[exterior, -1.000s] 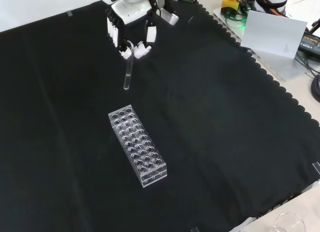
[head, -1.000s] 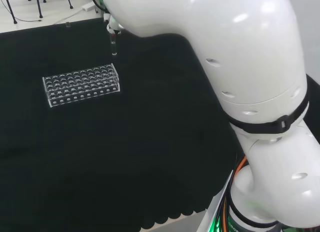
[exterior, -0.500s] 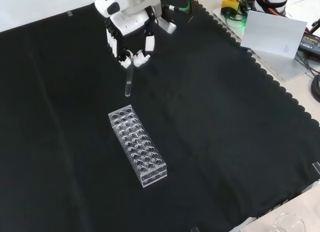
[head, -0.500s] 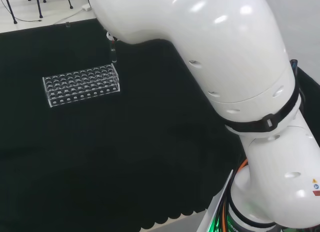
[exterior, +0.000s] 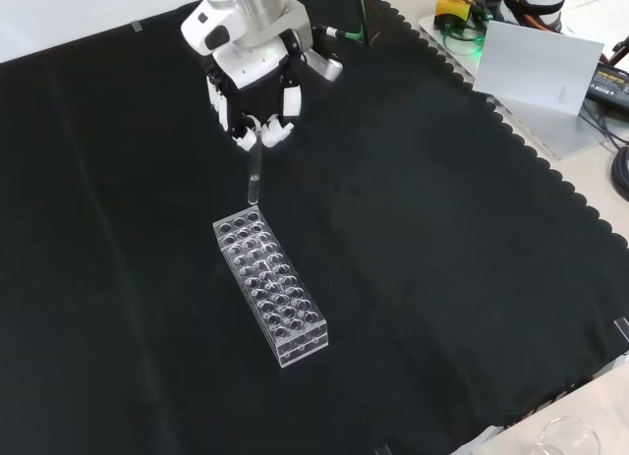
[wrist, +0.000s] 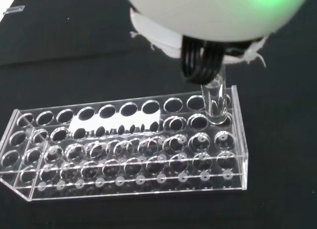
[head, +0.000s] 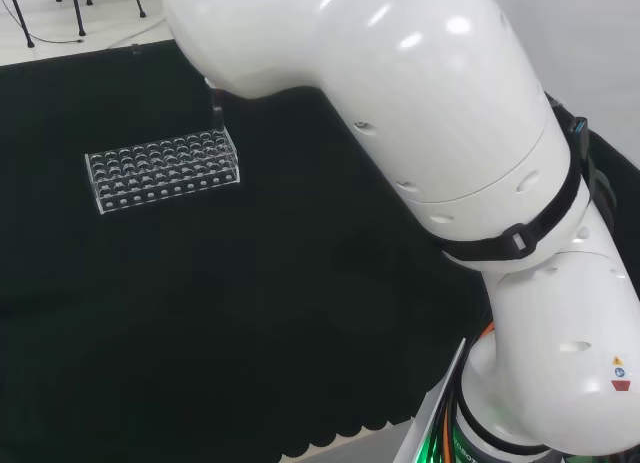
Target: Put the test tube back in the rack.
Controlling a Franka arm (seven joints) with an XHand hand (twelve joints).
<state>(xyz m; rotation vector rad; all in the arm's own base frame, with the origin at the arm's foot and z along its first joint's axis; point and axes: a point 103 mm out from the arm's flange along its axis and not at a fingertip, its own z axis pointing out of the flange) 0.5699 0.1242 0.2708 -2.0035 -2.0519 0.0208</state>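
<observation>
The black and white robot hand (exterior: 254, 101) pinches the top of a clear glass test tube (exterior: 253, 178), held upright. The tube's lower end hangs just above the end holes of the clear plastic perforated rack (exterior: 269, 285) on the black-clothed bench (exterior: 442, 278); no part has entered a hole.

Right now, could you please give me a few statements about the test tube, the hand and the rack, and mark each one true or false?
1. The hand pinches the test tube at its top end. True.
2. The test tube lies flat on the cloth. False: it hangs upright from the hand.
3. The rack is made of clear material. True.
4. Several tubes already stand in the rack. False: every hole on view looks empty.
5. In the front view, the tube's lower end is near the rack's far end. True.
</observation>
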